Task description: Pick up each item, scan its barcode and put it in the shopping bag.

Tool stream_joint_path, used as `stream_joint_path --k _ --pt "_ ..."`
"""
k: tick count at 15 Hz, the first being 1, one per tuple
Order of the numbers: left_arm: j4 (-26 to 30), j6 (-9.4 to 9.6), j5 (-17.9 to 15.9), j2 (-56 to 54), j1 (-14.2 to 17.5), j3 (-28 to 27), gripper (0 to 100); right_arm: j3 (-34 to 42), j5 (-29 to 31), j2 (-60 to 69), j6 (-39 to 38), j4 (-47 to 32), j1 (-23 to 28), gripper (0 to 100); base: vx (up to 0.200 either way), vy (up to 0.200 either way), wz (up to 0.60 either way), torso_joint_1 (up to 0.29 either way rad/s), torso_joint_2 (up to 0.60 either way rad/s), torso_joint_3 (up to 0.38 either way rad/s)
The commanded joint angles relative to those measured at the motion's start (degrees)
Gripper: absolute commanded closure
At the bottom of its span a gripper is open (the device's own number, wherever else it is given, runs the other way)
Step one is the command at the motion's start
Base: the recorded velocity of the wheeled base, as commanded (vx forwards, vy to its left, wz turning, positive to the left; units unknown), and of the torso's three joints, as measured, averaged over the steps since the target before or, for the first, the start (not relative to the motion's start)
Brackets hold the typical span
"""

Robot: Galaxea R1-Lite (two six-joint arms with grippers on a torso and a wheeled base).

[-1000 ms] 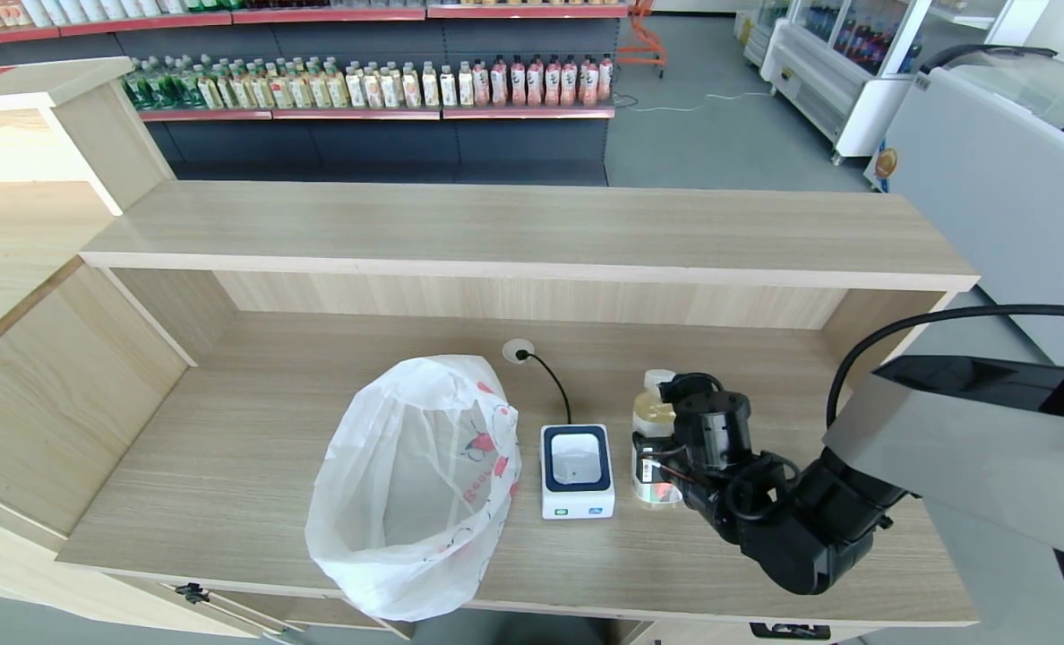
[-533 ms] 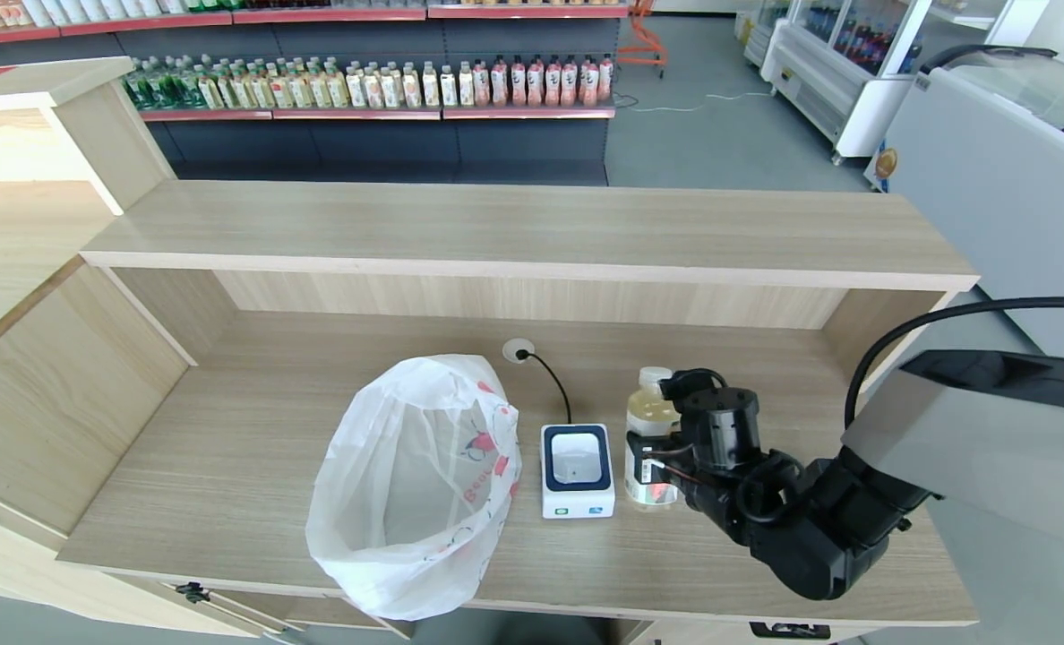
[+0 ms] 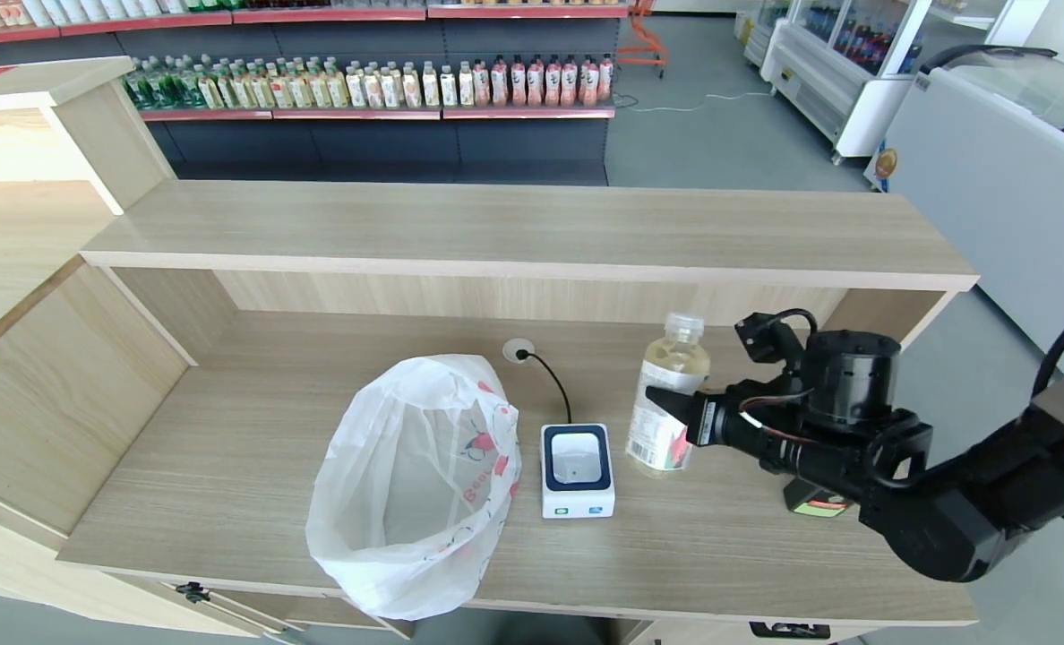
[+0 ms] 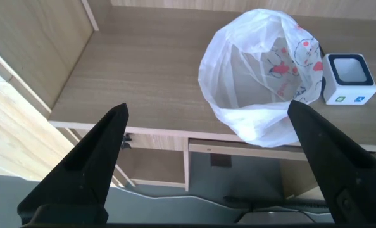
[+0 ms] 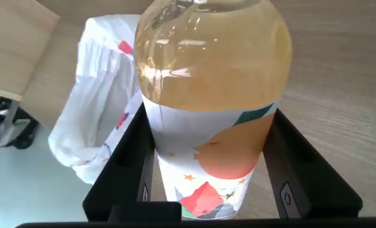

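Right pincer [image 3: 673,409]: closed across the bottle [image 3: 675,363] at its label band, one finger on each side, with the bottle filling the gap. Grip looks square in the right wrist view.

Bottle: held over the right half of the worktop [image 3: 254,430]. Long axis near upright, with the cap leaning a little toward the far right corner and the base toward the near edge. The base is well off the surface.

Scanner [image 3: 577,468]: just beside the bottle on my left, near the middle of the near edge, with its window facing straight up. The shopping bag [image 3: 416,484] stands on its left side, close against it, mouth open.

Key relation: the window looks up while the bottle's label looks sideways. A pale printed panel low on the label faces the near-left, toward the scanner. My reading is that a short carry to the left is needed, plus a tip of the long axis so the panel faces down over the window.

Left pincer [image 4: 208,161]: spread wide and holding nothing, hanging out past the near edge on the bag's side. The right arm is nearer and has the job.
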State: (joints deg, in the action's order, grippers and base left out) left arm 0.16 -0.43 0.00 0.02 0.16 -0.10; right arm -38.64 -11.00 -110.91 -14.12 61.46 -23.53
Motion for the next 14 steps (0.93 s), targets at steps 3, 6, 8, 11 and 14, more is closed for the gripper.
stream_joint_path --k 3,6,8,11,14 --pt "0.0 -0.01 0.0 0.0 0.0 0.0 0 6.6 -14.9 12.3 -2.1 0.7 1.4 100 0.0 0.0 0.0 0.0 0.0 0.0" --pt "0.0 -0.01 0.0 0.0 0.0 0.0 0 7.8 -23.4 15.9 -2.1 0.1 0.9 100 0.0 0.0 0.0 0.0 0.0 0.0" --pt "-0.1 0.08 0.0 0.0 0.0 0.0 0 8.6 -28.2 18.8 -5.1 -0.3 -0.4 100 0.0 0.0 0.0 0.0 0.0 0.0" --pt "0.0 -0.01 0.0 0.0 0.0 0.0 0 10.3 -31.9 21.3 -8.2 -0.3 -2.0 100 0.0 0.0 0.0 0.0 0.0 0.0" --pt "0.0 -0.01 0.0 0.0 0.0 0.0 0 11.0 -34.4 22.8 -8.7 -0.3 -3.9 100 0.0 0.0 0.0 0.0 0.0 0.0"
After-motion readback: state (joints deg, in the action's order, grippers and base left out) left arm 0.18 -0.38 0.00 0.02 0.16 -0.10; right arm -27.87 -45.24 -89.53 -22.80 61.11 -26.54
